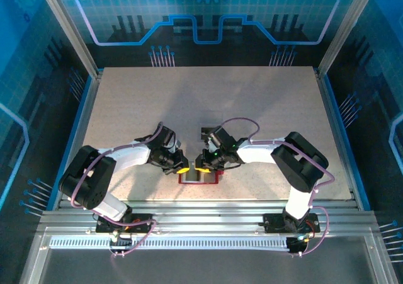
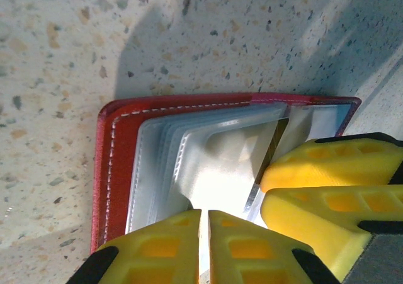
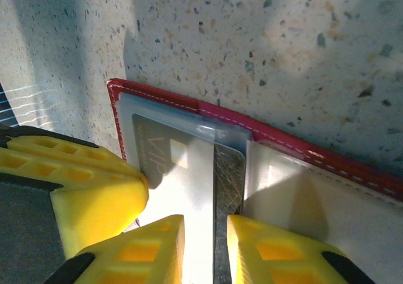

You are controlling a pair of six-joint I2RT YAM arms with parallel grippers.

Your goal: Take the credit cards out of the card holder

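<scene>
1. The card holder [image 1: 214, 181] lies open on the speckled tabletop [image 1: 126, 107], its red stitched border framing clear pockets.
2. The left tool [image 1: 182, 169] reaches in over the holder's left half. In the left wrist view its yellow fingers [image 2: 252, 246] are drawn together with only a sliver between them. They rest on the stacked clear sleeves, and it cannot be told whether a sleeve is caught.
3. The right tool [image 1: 201, 168] comes in over the holder's right half, its fingertips just beside those of the left tool.
4. In the right wrist view a grey credit card [image 3: 167, 158] with a dark strip along one side sits in a pocket near the holder's corner. The right tool's fingers stand a little apart over that card's lower part, the strip running into the gap. Whether they clamp the card cannot be told.
5. A loose dark card [image 1: 207, 133] lies flat on the tabletop beyond the holder's far edge, apart from it.
</scene>
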